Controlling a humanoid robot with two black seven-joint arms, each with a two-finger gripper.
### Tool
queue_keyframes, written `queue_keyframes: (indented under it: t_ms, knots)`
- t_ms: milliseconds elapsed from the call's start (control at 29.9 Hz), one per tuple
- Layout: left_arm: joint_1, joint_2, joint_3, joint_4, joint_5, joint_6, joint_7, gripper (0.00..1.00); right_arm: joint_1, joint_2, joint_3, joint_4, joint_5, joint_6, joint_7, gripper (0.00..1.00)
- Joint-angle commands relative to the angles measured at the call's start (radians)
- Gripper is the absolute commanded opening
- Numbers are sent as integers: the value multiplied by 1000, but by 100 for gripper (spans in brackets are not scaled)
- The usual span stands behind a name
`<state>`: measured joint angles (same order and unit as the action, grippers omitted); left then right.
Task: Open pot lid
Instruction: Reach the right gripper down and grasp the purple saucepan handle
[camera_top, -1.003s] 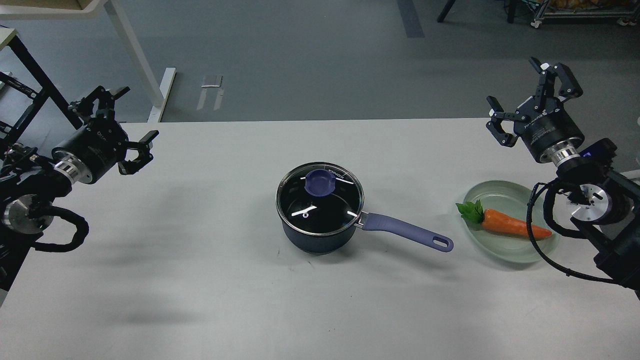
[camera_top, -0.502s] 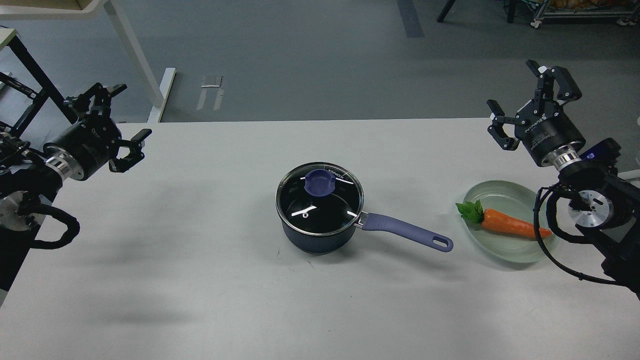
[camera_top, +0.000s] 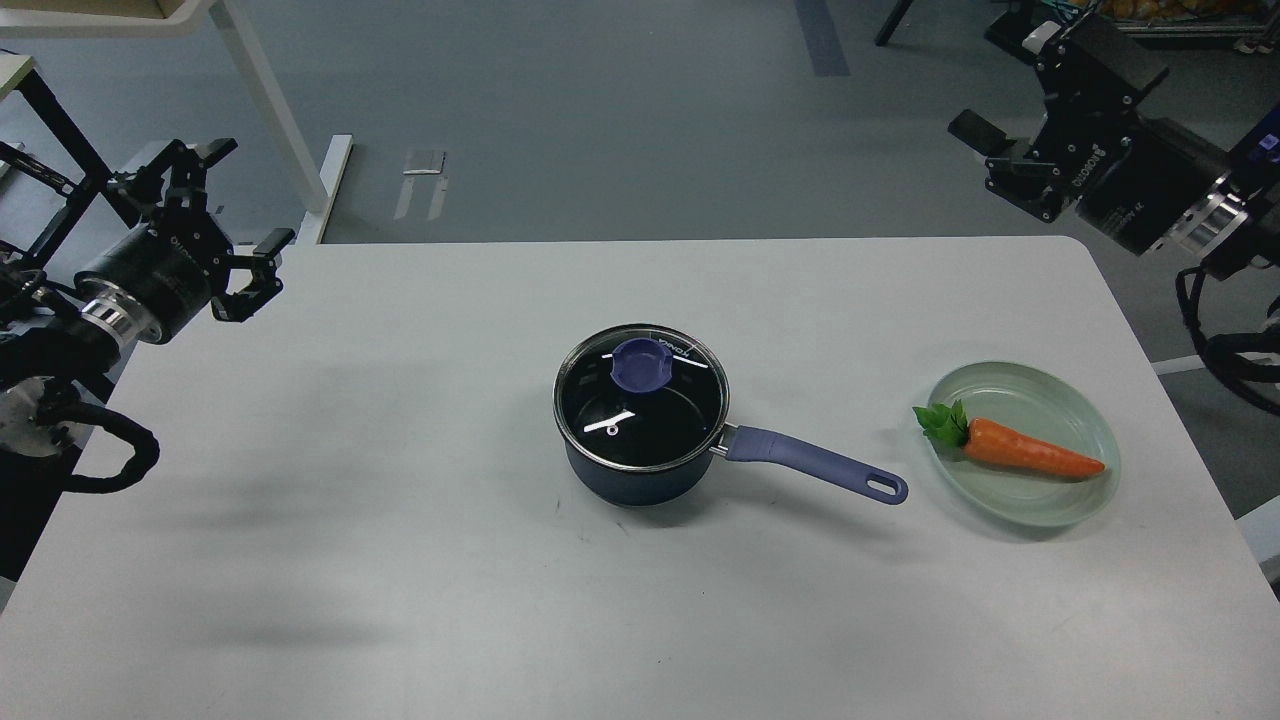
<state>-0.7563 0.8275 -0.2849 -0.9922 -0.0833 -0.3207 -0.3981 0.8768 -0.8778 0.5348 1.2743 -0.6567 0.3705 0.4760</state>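
Observation:
The dark blue pot (camera_top: 630, 482) stands in the middle of the white table (camera_top: 380, 520), its lavender-blue handle (camera_top: 815, 465) pointing right. The clear glass lid (camera_top: 640, 408) sits flat on the pot, with its blue-purple knob (camera_top: 643, 365) on top. My left gripper (camera_top: 245, 198) is open and empty, above the table's far left corner, well away from the pot. My right gripper (camera_top: 1008, 88) is open and empty, raised beyond the table's far right corner, far from the pot.
A pale green glass dish (camera_top: 1020, 385) holding an orange carrot (camera_top: 1022, 451) with green leaves sits to the right of the pot handle. A white table leg (camera_top: 270, 110) and a black frame (camera_top: 60, 130) stand behind the left arm.
My right arm has lifted up and back, from beside the dish to beyond the table's far right corner. My left gripper has drifted slightly left and back. Pot and lid have not moved.

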Motion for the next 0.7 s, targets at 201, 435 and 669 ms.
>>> queue_keyframes:
  t_ms: [201,435,669]
  knots:
    - [-15,-2,3,-2,2,0,-7,99,405,-75,-444,220,-634,-1,13,100]
    - [-55,-8,10,-2,34,2,-18,99,465,-3,-593,257,-1055,-4,13,100]
    - [-71,-13,12,-2,34,3,-25,99,433,59,-700,215,-1158,-7,13,100]
